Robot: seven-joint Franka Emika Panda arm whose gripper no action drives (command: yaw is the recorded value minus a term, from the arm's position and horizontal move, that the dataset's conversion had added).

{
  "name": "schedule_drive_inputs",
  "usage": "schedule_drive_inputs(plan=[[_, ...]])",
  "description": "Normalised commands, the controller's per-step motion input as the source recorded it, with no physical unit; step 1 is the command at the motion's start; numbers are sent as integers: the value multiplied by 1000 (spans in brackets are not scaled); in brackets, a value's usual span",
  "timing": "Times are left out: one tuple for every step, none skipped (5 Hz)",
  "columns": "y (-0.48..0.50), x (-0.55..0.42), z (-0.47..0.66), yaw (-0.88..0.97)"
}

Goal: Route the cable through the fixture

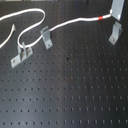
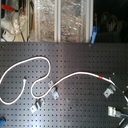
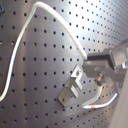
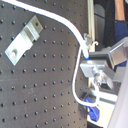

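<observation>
The white cable (image 1: pixel 75 22) snakes from the first exterior view's left to its red band (image 1: pixel 102 17) at the upper right. My gripper (image 1: pixel 116 11) is there, shut on the cable just past the band. The fixture (image 1: pixel 115 32) stands upright just below the gripper, apart from the cable. In the second exterior view the cable (image 2: pixel 75 76) runs on past its red band (image 2: pixel 103 77) into my gripper. In the first wrist view my gripper (image 3: pixel 100 76) pinches the cable (image 3: pixel 75 45), and a white stretch (image 3: pixel 93 106) curls below. The second wrist view also shows the gripper (image 4: pixel 95 70) on the cable (image 4: pixel 75 32).
A shorter bent clip (image 1: pixel 45 36) and a low wide bracket (image 1: pixel 21 54) stand beside the cable's loop on the black perforated board (image 1: pixel 75 90). A grey bracket (image 3: pixel 74 86) lies close to the fingers in the first wrist view. Shelves with clutter (image 2: pixel 50 20) run behind the board.
</observation>
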Motion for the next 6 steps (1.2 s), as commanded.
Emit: schedule_drive_inputs(plan=[[12, 12, 1, 0], [0, 0, 0, -3], [59, -53, 171, 0], [220, -217, 335, 160], [200, -182, 329, 177], [180, -146, 305, 157]])
